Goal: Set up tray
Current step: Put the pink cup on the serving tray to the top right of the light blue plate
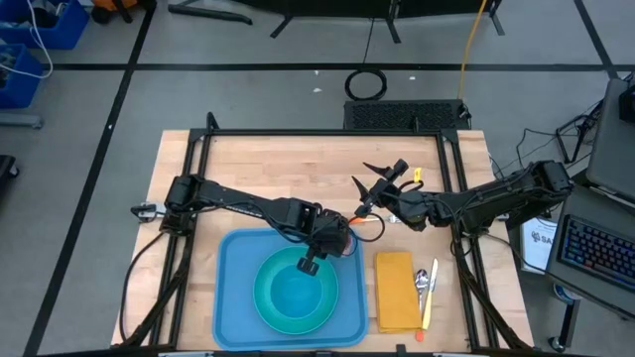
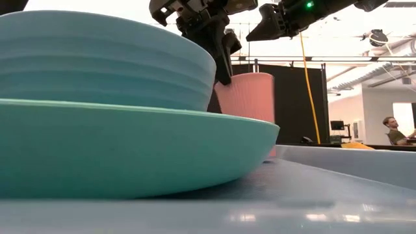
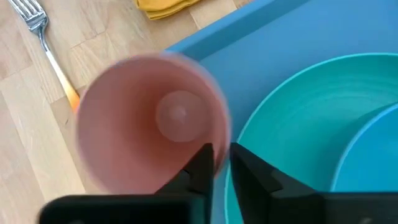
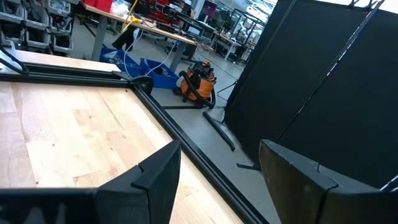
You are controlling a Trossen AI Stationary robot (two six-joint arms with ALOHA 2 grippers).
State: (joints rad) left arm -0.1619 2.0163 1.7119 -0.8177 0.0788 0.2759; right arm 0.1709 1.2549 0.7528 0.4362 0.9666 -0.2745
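We judge the setup well along but not finished. The blue tray lies on the tabletop at its near edge, left of centre, and it already carries a teal plate with a teal bowl sitting in it. A pink cup stands upright at the tray's far right corner, between the plate's rim and the tray's raised edge.

The left gripper is at that cup, 1 finger inside the wall and 1 outside, straddling the rim; the gap between them looks slightly wider than the wall, so we cannot tell whether it pinches the cup or has let go.

Off the tray, to its right, a yellow napkin lies flat with a spoon and a yellow-handled knife beside it. We take it these 3 and the fork beyond the napkin are what is left to bring across, though the task does not say so.

The right gripper hangs above bare wood behind the tray with its fingers half open and nothing between them.

Room is tight at the cup: plate rim on one side, tray rim on the other, so the left gripper's only free way out is upward. On the tray, only strips along the rim remain bare. The far half of the tabletop is bare wood but for the fork.
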